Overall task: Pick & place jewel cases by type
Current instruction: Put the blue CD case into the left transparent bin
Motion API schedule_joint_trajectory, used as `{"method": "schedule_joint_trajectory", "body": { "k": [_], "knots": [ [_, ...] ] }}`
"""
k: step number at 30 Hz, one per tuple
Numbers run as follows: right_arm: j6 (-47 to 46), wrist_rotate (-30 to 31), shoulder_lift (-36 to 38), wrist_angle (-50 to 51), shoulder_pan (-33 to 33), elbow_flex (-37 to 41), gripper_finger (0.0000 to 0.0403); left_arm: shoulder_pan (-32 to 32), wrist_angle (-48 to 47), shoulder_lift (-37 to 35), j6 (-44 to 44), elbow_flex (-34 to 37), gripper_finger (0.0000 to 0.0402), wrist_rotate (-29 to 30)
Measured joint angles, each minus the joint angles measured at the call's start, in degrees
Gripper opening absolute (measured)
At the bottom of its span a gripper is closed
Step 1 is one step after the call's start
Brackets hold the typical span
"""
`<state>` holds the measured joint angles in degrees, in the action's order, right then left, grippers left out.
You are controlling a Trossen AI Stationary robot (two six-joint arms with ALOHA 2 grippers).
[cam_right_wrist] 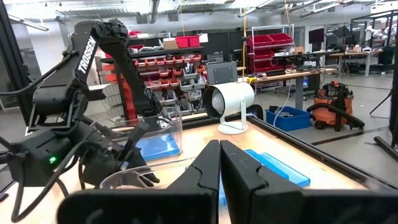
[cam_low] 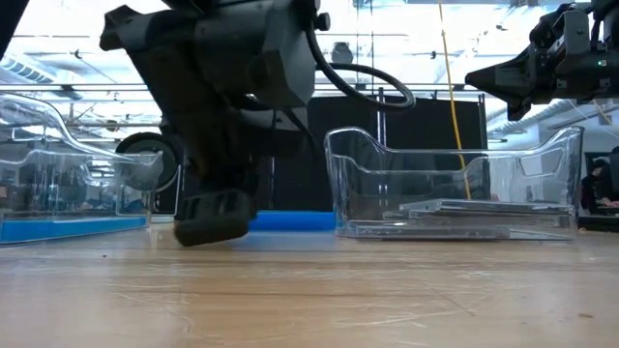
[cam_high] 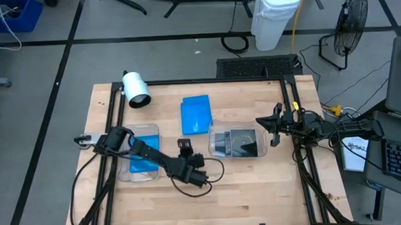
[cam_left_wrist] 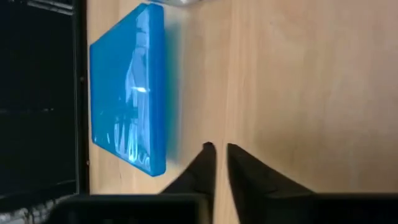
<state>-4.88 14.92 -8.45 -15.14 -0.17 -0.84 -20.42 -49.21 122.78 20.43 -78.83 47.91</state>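
Note:
A bright blue jewel case [cam_high: 196, 114] lies flat on the wood, toward the far edge; it also shows in the left wrist view [cam_left_wrist: 130, 87] and the low view [cam_low: 285, 220]. My left gripper [cam_high: 183, 146] [cam_left_wrist: 221, 154] hangs low over the table just near of that case, fingers slightly open and touching nothing. The left clear tray [cam_high: 147, 132] holds a blue case [cam_high: 143, 164]. The right clear tray [cam_high: 236, 132] holds dark translucent cases [cam_low: 484, 208]. My right gripper [cam_high: 265, 125] [cam_right_wrist: 219, 158] hovers shut above the right tray's right end.
A white cylindrical device [cam_high: 136, 88] stands on the table's far left. Black frame rails [cam_high: 292, 108] run along both sides. A black cable loop [cam_high: 207, 180] trails from the left arm over the near middle of the table. Bare wood [cam_high: 258, 191] lies toward the near edge.

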Motion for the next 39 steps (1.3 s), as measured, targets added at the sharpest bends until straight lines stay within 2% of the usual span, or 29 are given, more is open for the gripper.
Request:
{"method": "schedule_joint_trajectory", "body": {
  "k": [5, 10, 14, 17, 21, 33, 39],
  "knots": [
    [0.0, 0.0, 0.0, 0.0, 0.0, 0.0, 0.0004, -0.1, 0.1, 0.0, 1.0, 0.1, 0.0143, 0.1],
    [0.0, 0.0, 0.0, 0.0, 0.0, 0.0, 0.0004, 2.3, 3.5, -0.6, 1.4, 3.3, 0.0229, 0.1],
    [0.0, 0.0, 0.0, 0.0, 0.0, 0.0, 0.0004, 5.0, 3.5, -0.6, 2.9, 5.5, 0.0278, -0.2],
    [0.0, 0.0, 0.0, 0.0, 0.0, 0.0, 0.0004, 6.9, 3.3, -0.6, 4.0, 6.1, 0.0299, 0.2],
    [0.0, 0.0, 0.0, 0.0, 0.0, 0.0, 0.0004, 8.9, 4.5, -0.5, 3.8, 6.2, 0.0308, 0.6],
    [0.0, 0.0, 0.0, 0.0, 0.0, 0.0, 0.0004, 13.0, 9.9, -0.4, 1.6, 6.3, 0.0287, 0.2],
    [0.0, 0.0, 0.0, 0.0, 0.0, 0.0, 0.0004, 15.5, 12.1, -0.4, 3.3, 6.3, 0.0282, -2.3]
  ]
}}
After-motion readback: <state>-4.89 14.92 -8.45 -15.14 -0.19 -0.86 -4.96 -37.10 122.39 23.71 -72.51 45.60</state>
